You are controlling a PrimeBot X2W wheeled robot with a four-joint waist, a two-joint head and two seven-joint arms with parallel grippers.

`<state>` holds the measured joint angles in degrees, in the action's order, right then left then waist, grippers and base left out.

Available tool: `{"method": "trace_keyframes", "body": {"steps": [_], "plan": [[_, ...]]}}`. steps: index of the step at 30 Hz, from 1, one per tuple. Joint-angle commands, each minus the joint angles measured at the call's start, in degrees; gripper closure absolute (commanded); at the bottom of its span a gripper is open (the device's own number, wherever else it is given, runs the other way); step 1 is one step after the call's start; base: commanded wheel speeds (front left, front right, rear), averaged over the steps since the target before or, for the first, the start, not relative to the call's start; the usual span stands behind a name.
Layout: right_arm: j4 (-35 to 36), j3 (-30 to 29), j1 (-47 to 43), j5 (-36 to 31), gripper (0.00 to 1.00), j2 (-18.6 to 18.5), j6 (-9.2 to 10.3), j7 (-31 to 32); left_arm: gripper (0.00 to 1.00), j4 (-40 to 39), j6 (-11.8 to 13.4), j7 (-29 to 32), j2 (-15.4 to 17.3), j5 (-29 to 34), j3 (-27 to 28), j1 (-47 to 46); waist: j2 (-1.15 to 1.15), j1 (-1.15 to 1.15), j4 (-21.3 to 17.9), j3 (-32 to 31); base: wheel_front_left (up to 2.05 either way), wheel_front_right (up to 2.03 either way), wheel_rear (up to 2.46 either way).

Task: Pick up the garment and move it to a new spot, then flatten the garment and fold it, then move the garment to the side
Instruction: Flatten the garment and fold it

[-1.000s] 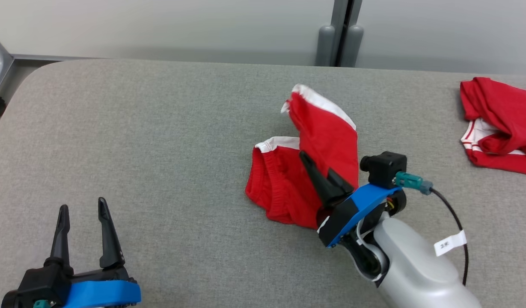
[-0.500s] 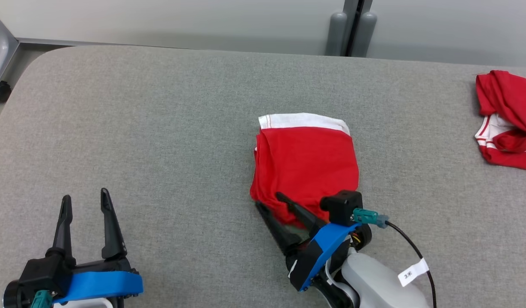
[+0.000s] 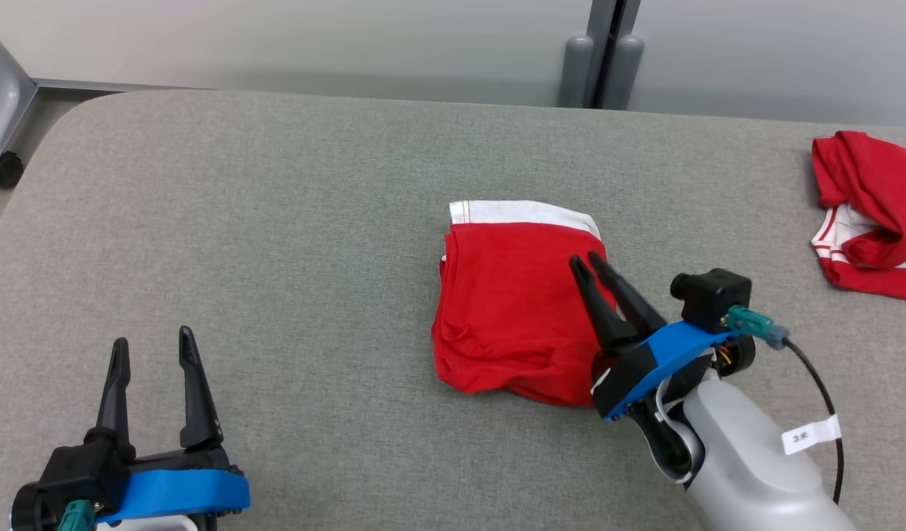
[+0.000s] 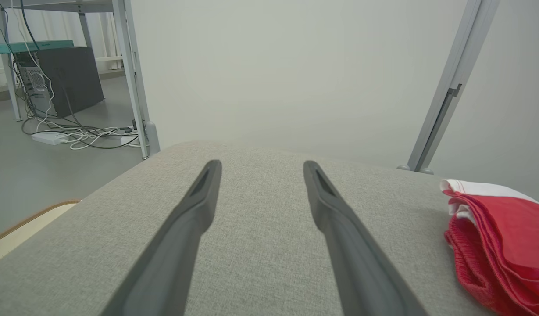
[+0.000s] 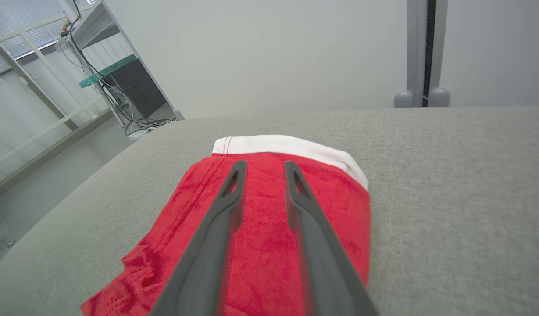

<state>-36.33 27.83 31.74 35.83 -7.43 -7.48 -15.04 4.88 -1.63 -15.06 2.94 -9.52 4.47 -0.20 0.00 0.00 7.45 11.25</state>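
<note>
Red shorts (image 3: 519,302) lie folded in a compact rectangle near the middle of the grey counter (image 3: 276,221). Their white band (image 3: 523,212) is at the 12 o'clock edge, and the 6 o'clock edge is bunched. Right claw (image 3: 584,258) hangs over the shorts' 3 o'clock side, fingers parted, nothing between them, so no grip. Left claw (image 3: 152,338) sits at 8 o'clock in the head view, fingers wide apart over bare counter, empty. Second red garment (image 3: 865,206) is crumpled at 2 o'clock by the counter's edge, well apart.

Step, my read: fold looks done, move-to-the-side is left. Next the right claw should drop onto the 3 or 6 o'clock edge and pinch all layers together so the fold holds. Then it can carry the shorts sideways. The lumpy 6 o'clock edge may want flattening first.
</note>
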Motion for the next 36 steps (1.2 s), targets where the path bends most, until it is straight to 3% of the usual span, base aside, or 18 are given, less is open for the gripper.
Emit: {"method": "trace_keyframes", "body": {"steps": [1,7,10,15,18,22,27,28,29,30,31,36], "plan": [[-2.44,-0.53,0.23,-3.00,1.00,0.65,-0.03,-0.17,0.00,0.12,-0.32,-0.15,-0.08,0.30,-0.45,-0.13,0.00,0.00,0.42,0.03,0.00,0.00,0.00],[-8.42,1.79,-0.11,-5.42,1.00,3.26,-0.02,-0.19,0.00,0.79,-0.84,-0.15,-0.09,0.51,-0.41,-0.92,0.00,0.00,0.98,0.08,0.00,0.00,0.00],[-10.34,5.65,-0.78,-4.95,1.00,4.35,-0.02,-0.18,0.00,1.11,-0.87,-0.15,-0.09,0.51,-0.66,-1.10,0.00,0.00,1.34,0.02,0.00,0.00,0.00],[-5.51,17.39,-3.13,-0.22,1.00,4.43,-0.02,-0.19,0.00,1.20,-0.93,-0.15,-0.09,0.51,-0.59,-1.06,0.00,0.00,1.53,-0.12,0.00,0.00,0.00],[-2.73,21.34,-3.42,1.67,1.00,4.25,-0.02,-0.19,0.00,1.28,-0.87,-0.15,-0.10,0.62,-0.33,-0.85,0.00,0.00,0.96,-0.27,0.00,0.00,0.00],[0.36,19.49,-2.53,0.72,1.00,4.37,-0.02,-0.19,0.00,1.22,-0.93,-0.15,-0.07,1.01,0.04,-0.83,0.00,0.00,-0.40,-0.59,0.00,0.00,0.00],[4.96,10.43,-4.80,-3.85,1.00,4.36,-0.02,-0.18,0.00,1.45,-0.92,-0.15,-0.08,1.71,1.42,-0.28,0.00,0.00,-2.47,-1.59,0.00,0.00,0.00],[6.19,7.97,-5.43,-5.07,0.95,4.01,-0.02,-0.19,0.00,1.51,-1.02,-0.15,-0.07,1.94,1.62,-0.22,0.00,0.00,-2.86,-1.77,0.00,0.00,0.00],[7.48,5.75,-6.03,-6.57,0.67,3.53,-0.02,-0.19,0.00,1.49,-1.03,-0.15,-0.08,2.21,1.84,-0.07,0.00,0.00,-3.36,-1.97,0.00,0.00,0.00],[8.54,3.38,-6.94,-7.85,0.14,3.13,-0.02,-0.20,0.00,1.53,-1.11,-0.15,-0.10,2.41,1.78,0.08,0.00,0.00,-3.74,-2.11,0.00,0.00,0.00],[9.70,0.90,-7.91,-8.47,0.00,3.09,-0.02,-0.20,0.00,1.75,-1.20,-0.15,-0.11,2.72,2.02,0.25,0.00,0.00,-4.22,-2.31,0.00,0.00,0.00],[14.39,-9.26,-12.53,-13.12,0.00,1.82,-0.03,-0.19,0.00,2.42,-1.66,-0.15,-0.08,3.70,3.31,1.00,0.00,0.00,-6.04,-3.05,0.00,0.00,0.00]]}}
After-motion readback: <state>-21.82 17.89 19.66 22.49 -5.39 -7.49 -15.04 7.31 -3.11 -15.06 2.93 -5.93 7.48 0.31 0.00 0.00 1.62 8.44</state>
